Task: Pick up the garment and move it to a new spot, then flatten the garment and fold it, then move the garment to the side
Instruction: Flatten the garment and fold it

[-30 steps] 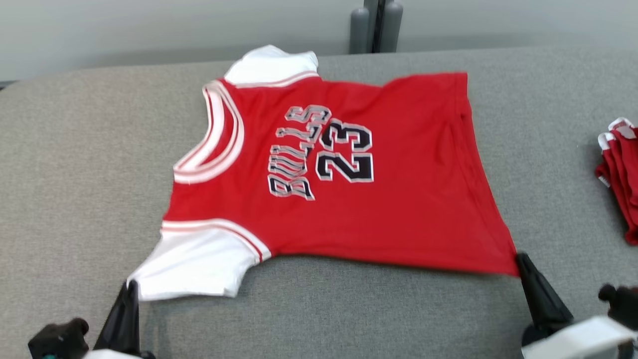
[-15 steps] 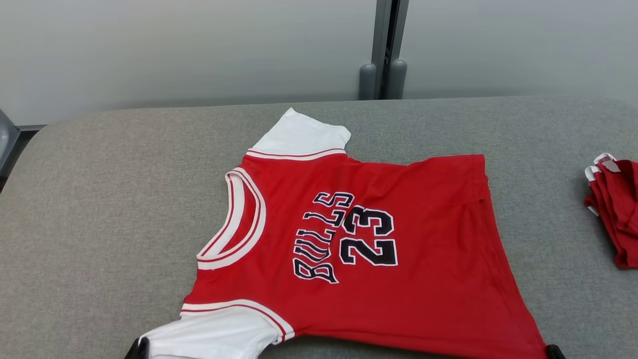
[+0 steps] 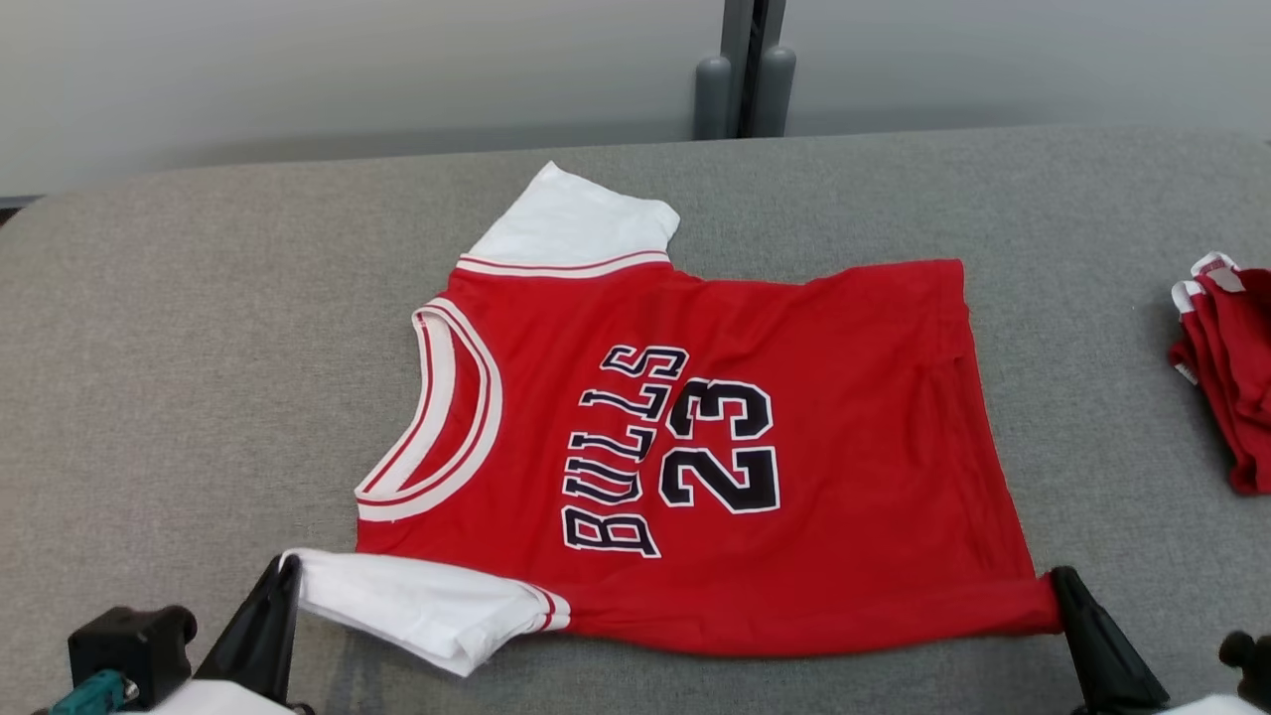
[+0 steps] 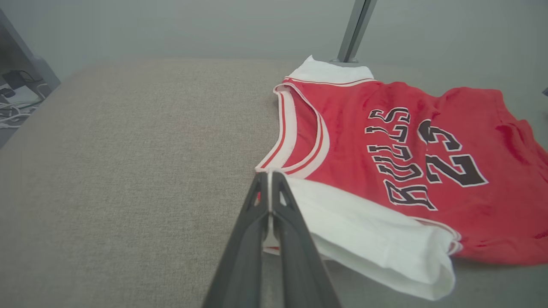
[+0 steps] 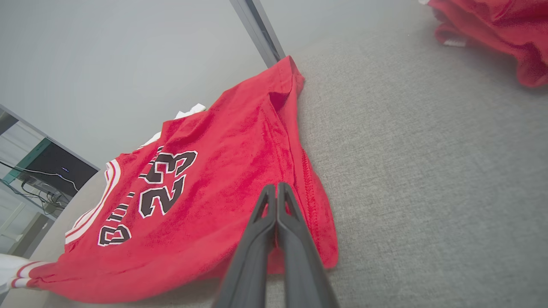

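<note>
The garment (image 3: 784,397) is a red jersey with white sleeves and "BULLS 23" in black, spread on the grey table (image 3: 199,348), neck toward the left. My left gripper (image 3: 285,568) is shut on the tip of its near white sleeve (image 4: 364,231), which is lifted and curling back over the jersey; in the left wrist view the left gripper (image 4: 269,175) pinches white cloth. My right gripper (image 3: 1059,581) is shut on the near hem corner, raised off the table. The right wrist view has the right gripper (image 5: 276,188) closed on the red hem (image 5: 308,205).
A second bunched red garment (image 3: 1226,367) lies at the table's right edge, also seen as red cloth (image 5: 501,30) in the right wrist view. A grey post (image 3: 740,70) stands behind the table against the pale wall. Bare table surface lies to the left and along the front.
The head camera has shifted up and back. Both grippers have carried the near edge slightly forward: the near sleeve and hem are now held up, only starting to curl toward the jersey's middle.
</note>
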Tool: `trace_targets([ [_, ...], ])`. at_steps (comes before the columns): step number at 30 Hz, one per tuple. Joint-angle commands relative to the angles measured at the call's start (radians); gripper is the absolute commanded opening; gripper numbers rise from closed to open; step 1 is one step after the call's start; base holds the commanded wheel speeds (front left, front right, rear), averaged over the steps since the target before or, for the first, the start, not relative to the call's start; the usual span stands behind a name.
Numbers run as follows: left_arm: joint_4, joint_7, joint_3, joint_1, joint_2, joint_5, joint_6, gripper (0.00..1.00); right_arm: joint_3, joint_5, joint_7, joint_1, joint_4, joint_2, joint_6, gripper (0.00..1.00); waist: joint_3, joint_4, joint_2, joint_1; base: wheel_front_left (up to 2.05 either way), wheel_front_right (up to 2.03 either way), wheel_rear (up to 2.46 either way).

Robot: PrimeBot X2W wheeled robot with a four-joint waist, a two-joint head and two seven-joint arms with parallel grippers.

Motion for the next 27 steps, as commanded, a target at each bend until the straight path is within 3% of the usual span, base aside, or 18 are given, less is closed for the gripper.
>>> trace_targets([
  [1,0.013,-0.012,-0.002,-0.044,0.008,-0.003,-0.011,0.00,0.003,-0.011,0.003,-0.038,-0.005,0.000,0.000,0.00,0.038,-0.018,0.0000,0.0000,0.00,0.00,0.00],
  [20,0.230,-0.123,-0.044,-0.364,0.043,-0.006,-0.098,0.00,0.081,0.019,-0.036,-0.354,0.112,-0.019,0.000,0.00,0.221,-0.040,0.0000,0.0000,0.00,0.00,0.00],
  [21,0.269,-0.140,-0.050,-0.382,0.031,-0.019,-0.106,0.44,0.105,0.023,-0.040,-0.372,0.132,-0.025,0.000,0.00,0.229,-0.038,0.0000,0.0000,0.00,0.00,0.00],
  [22,0.289,-0.149,-0.054,-0.386,0.031,-0.018,-0.111,1.00,0.112,0.022,-0.043,-0.376,0.138,-0.028,0.000,0.05,0.232,-0.038,0.0000,0.0000,0.00,0.00,0.00],
  [24,0.316,-0.187,-0.047,-0.398,0.019,-0.028,-0.109,1.00,0.127,0.019,-0.049,-0.381,0.147,-0.027,0.000,1.00,0.234,-0.039,0.0000,0.0000,0.00,0.00,0.00],
  [27,0.344,-0.281,-0.031,-0.398,-0.008,-0.028,-0.098,1.00,0.130,-0.012,-0.061,-0.380,0.137,-0.029,0.000,1.00,0.230,-0.042,0.0000,0.0000,0.00,0.00,0.00],
])
